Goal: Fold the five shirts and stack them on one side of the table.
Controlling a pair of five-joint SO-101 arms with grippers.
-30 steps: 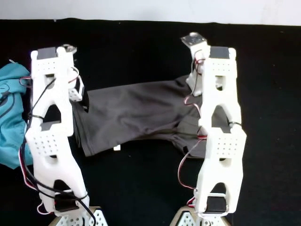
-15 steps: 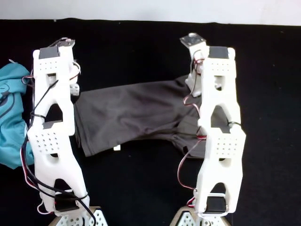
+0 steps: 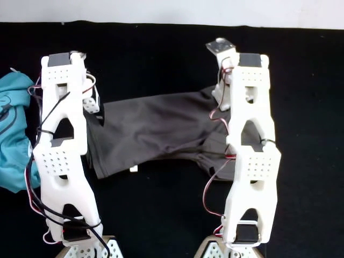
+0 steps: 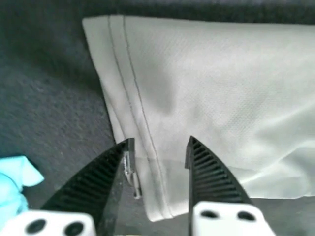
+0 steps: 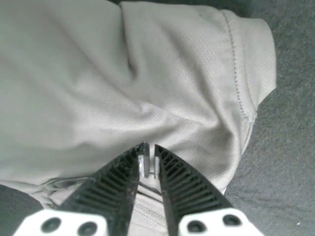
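Mid-frame on the counter (image 3: 161, 215), grey shirt (image 3: 150, 129) mid-fold — left fingers (image 4: 98, 182) apart over its hem, right fingers (image 5: 118, 182) pinching cloth; left must close next.

I've got the spread shirt (image 3: 156, 129) lying across the middle of the table (image 3: 301, 107), spanning the gap between both arms. The left gripper (image 4: 160, 142) is over the shirt's left end, with its jaws apart and straddling the hem (image 4: 133, 98) near the corner. The right gripper (image 5: 149, 147) is on the shirt's right end, tips together on the fabric, just inboard of the sleeve (image 5: 246, 64). A bunched shirt (image 3: 13, 134) lies left of the spread shirt, apart from it and outboard of the left arm.
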